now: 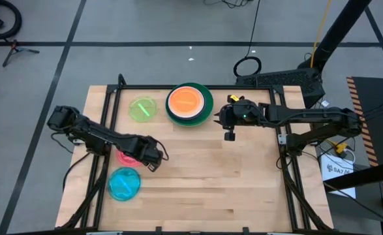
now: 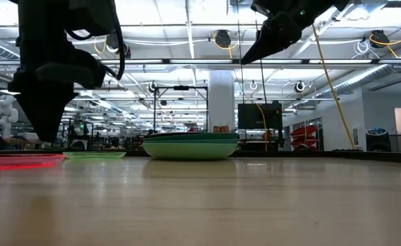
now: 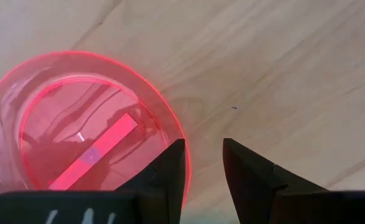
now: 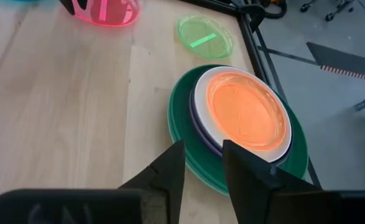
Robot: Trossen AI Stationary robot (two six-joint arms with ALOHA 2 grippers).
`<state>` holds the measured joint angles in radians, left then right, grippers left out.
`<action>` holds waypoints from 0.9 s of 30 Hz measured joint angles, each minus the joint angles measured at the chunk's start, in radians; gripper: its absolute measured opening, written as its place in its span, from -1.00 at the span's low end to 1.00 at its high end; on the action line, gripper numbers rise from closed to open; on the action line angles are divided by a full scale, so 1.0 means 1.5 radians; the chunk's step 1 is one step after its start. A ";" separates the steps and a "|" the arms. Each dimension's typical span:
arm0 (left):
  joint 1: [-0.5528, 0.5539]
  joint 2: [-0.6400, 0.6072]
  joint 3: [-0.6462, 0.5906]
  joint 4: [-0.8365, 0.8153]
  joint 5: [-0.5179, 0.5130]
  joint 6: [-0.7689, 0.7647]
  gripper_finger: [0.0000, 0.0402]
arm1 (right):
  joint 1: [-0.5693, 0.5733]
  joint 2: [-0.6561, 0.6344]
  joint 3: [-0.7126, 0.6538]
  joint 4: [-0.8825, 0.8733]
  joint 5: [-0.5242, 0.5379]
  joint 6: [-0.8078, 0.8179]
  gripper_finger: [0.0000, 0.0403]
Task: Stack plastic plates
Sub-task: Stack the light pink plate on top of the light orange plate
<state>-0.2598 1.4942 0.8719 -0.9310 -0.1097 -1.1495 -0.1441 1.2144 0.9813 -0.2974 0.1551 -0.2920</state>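
Pale wood planks make up the table (image 1: 204, 183), and nearest its front edge on the left lies the small blue plate (image 1: 124, 183), alone and empty. Just behind it the left gripper (image 1: 147, 156) hovers just above the rim of the pink plate (image 3: 76, 130); in the left wrist view its fingers stand parted, one over the plate's edge and one outside it over bare wood, so the rim is still below them and is not yet pinched. My reading is that the step in hand is taking this pink plate for the pile. To do it well the fingers should close squarely on the rim, then lift level so the thin, slick plastic does not tip out, and carry it high enough to clear the pile's edge before setting it centred. Farther back lies the yellow-green plate (image 1: 143, 108), also empty and well apart from the pink one. Beside it at the table's rear is the stack (image 4: 238, 124): the orange plate (image 1: 185, 100) on top, in a white one, over a purple rim and large green plates at the bottom. The right gripper (image 1: 230, 125) hangs in the air just right of the stack, fingers parted and holding nothing.
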 joint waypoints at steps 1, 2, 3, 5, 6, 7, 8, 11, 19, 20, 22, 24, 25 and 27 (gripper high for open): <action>-0.002 0.004 0.000 0.000 -0.005 -0.004 -0.43 | 0.000 0.000 0.000 0.000 0.000 0.000 -0.50; -0.003 0.009 0.000 0.000 -0.009 -0.007 -0.43 | 0.000 -0.001 0.000 0.001 0.000 0.000 -0.50; -0.006 0.014 0.000 -0.001 -0.009 -0.008 -0.43 | 0.000 -0.001 0.000 0.001 0.000 0.000 -0.50; -0.009 0.032 0.000 0.000 -0.010 -0.006 -0.43 | 0.000 0.000 0.000 0.000 0.000 0.002 -0.50; -0.009 0.043 0.000 0.001 -0.010 -0.003 -0.43 | 0.000 0.000 0.000 0.000 0.000 0.002 -0.50; -0.009 0.055 0.000 0.001 -0.010 0.002 -0.43 | 0.000 0.000 0.000 0.001 0.000 0.003 -0.50; -0.009 0.066 0.000 0.001 -0.010 0.004 -0.43 | 0.000 0.000 0.000 0.000 0.000 0.007 -0.50; -0.009 0.094 0.000 0.001 -0.011 0.010 -0.43 | 0.000 0.000 0.000 0.000 0.000 0.012 -0.50; -0.009 0.120 0.002 0.002 -0.015 0.019 -0.43 | 0.000 0.000 0.000 0.000 0.000 0.012 -0.50; -0.009 0.120 0.002 0.002 -0.016 0.019 -0.45 | 0.000 0.000 0.000 0.000 0.000 0.012 -0.50; -0.009 0.120 0.002 0.004 -0.016 0.022 -0.51 | 0.000 0.000 0.000 0.000 0.000 0.012 -0.50; -0.009 0.120 0.002 0.007 -0.016 0.027 -0.60 | 0.000 0.000 0.000 0.000 0.000 0.012 -0.50; -0.009 0.120 0.001 0.006 -0.016 0.029 -0.65 | 0.000 0.000 0.000 0.000 0.000 0.012 -0.50; -0.009 0.120 0.001 0.010 -0.016 0.036 -0.77 | 0.000 0.000 0.000 0.000 0.000 0.012 -0.50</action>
<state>-0.2733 1.6741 0.8738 -0.9163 -0.1329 -1.0962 -0.1443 1.2140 0.9813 -0.2970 0.1551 -0.2737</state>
